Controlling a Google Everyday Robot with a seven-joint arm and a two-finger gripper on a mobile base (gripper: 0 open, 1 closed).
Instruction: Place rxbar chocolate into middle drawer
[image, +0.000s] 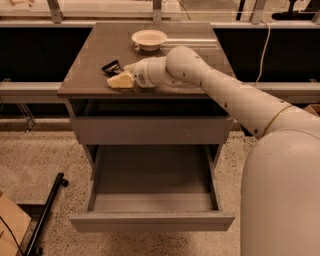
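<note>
The rxbar chocolate (112, 67), a small flat bar in a black wrapper, lies on the cabinet's top at the left. My gripper (120, 80) rests low over the top just in front of the bar and slightly to its right, at the end of my white arm, which reaches in from the right. The bar lies apart from the gripper or just touches it; I cannot tell which. The middle drawer (152, 220) is pulled out wide below, and its flat tray is bare.
A round cream-white bowl (149, 39) stands at the back of the cabinet top (85, 82). The drawer with the taller front panel (150, 130) is closed above the open one. A black pole (46, 212) lies on the speckled floor at the left.
</note>
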